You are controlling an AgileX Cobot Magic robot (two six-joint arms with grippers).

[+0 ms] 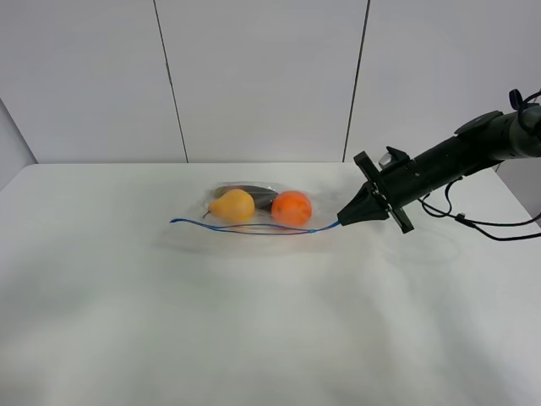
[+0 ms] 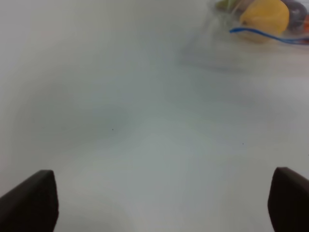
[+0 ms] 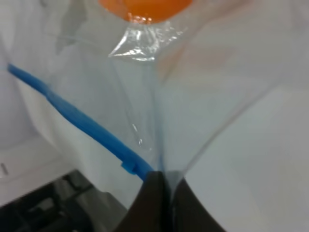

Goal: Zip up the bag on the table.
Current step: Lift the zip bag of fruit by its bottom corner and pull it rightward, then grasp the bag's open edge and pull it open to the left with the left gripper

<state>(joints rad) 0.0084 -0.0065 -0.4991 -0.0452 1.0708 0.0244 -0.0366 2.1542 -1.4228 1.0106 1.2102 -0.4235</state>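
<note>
Behind the white table (image 1: 254, 338) stands a pale grey wall (image 1: 262, 76) made of smooth panels. Two thin dark seams (image 1: 170, 80) run down it, slightly slanted. The light is soft and even, with only faint shadows on the tabletop.

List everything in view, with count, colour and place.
table: one, white, under everything.
wall: one, grey panels, behind the table.
bag: one, clear, flat on the table towards the back.
zip strip: one, blue, along the bag's near edge.
pear: one, yellow, inside the bag, left part.
orange: one, orange, inside the bag, right part.
dark item: one, dark, inside the bag behind the fruit; kind unclear.
cable: one, black, hanging from the right arm.
right gripper: one, black, shut on the bag's right end by the strip.
left gripper: one, dark, open, over bare table, away from the bag.
</note>
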